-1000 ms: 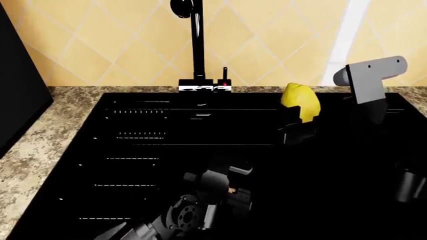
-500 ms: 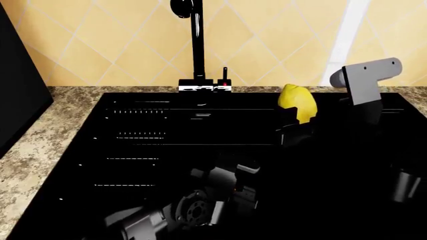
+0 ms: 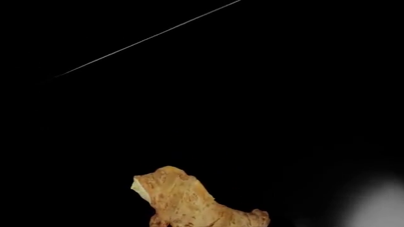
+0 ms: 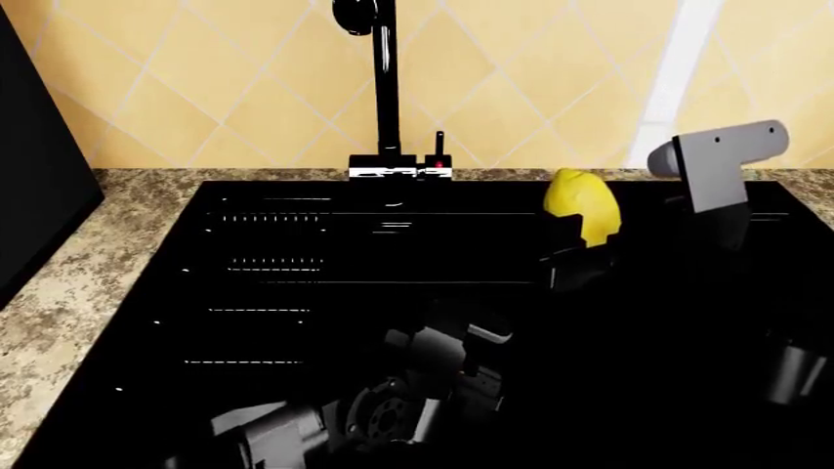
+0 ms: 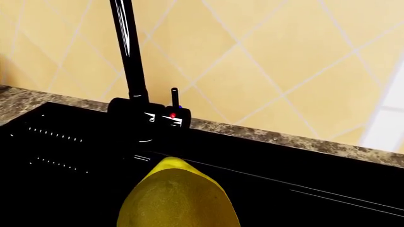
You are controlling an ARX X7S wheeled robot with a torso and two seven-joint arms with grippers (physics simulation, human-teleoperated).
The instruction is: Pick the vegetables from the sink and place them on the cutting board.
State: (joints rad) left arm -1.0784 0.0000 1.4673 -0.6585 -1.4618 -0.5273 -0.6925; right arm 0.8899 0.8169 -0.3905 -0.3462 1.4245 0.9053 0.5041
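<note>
Your left gripper [image 4: 450,366] low in glossy black sink [image 4: 261,293], jaws not readable, knobby beige ginger root [image 3: 189,203] close to it | your right gripper [image 4: 573,249] clamped on smooth yellow lemon-shaped vegetable [image 4: 583,205], raised near sink back rim.

- The ginger root [image 3: 189,201] runs off the edge of the left wrist view, its base cut away.
- The lemon [image 5: 179,196] is cropped too in the right wrist view; the right gripper's fingers can't be made out against the black sink [image 4: 170,293].
- The left gripper [image 4: 450,357] melts into the dark basin; jaw state unreadable.
- The faucet [image 4: 378,88] top is clipped.
</note>
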